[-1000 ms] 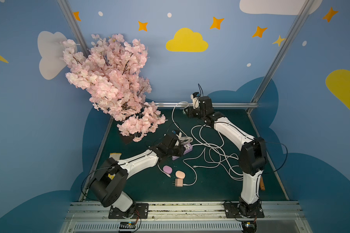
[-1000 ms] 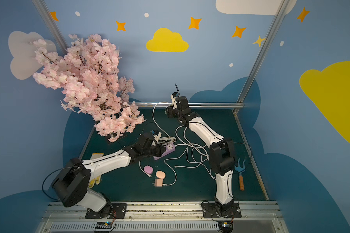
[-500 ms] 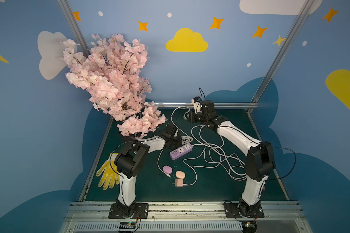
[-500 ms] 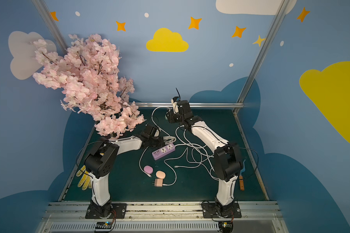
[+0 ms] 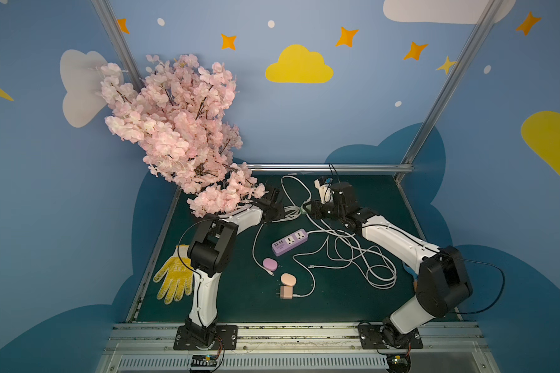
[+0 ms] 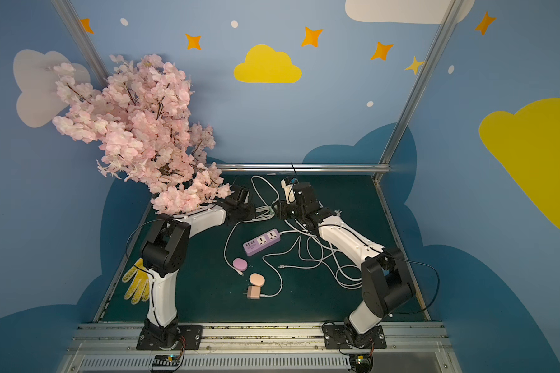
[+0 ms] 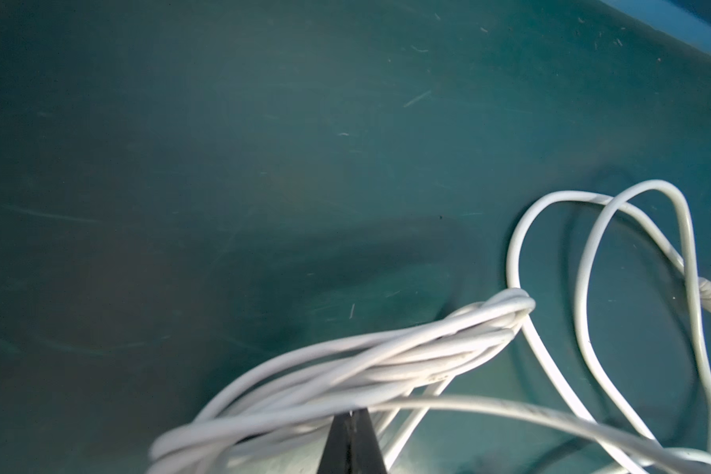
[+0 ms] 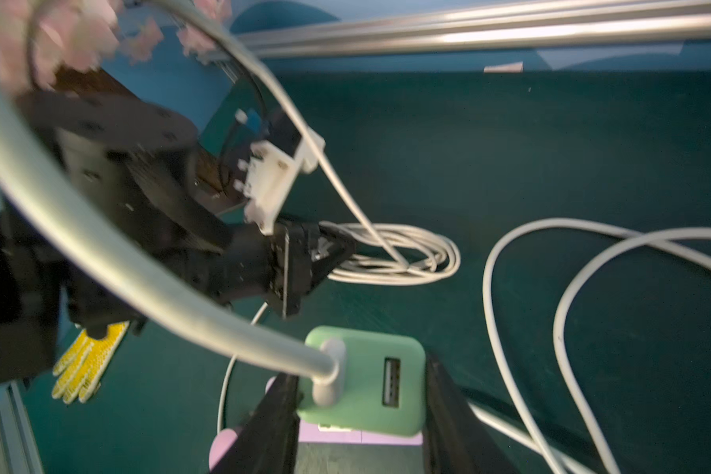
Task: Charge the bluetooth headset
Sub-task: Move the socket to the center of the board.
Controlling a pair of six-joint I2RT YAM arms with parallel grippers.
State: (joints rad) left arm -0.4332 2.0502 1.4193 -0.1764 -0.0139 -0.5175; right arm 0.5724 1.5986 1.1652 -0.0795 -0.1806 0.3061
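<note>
The left hand (image 7: 352, 431) is pressed together on the coiled white cable (image 7: 407, 361). Its wrist view shows only the dark tip at the frame's edge, and strands cross right over it, so the pinch itself is covered. The right wrist view shows that hand blurred, with its tips buried in the end of the coil.

The right hand (image 8: 358, 371) pinches a green charger (image 8: 407, 369) by its sides, and its fingers (image 8: 276, 414) are cut off by the frame. A white lead (image 8: 140, 283) is plugged into one port; the second port shows bare.

In both top views the two hands meet tip to tip near the back of the worktop (image 5: 337, 306), with the charger only a green sliver between them. The purple power strip (image 5: 290, 242) lies just in front of them.

Nearer the front lie a pink oval case (image 5: 270, 264), with a lead's end beside it, and a peach oval case (image 5: 287, 279) just beside a peach wall plug (image 5: 285, 292). Which case holds the headset I cannot tell.

The left forearm covers part of the blossom branch. That arm hides part of the yellow glove (image 5: 174, 281).
</note>
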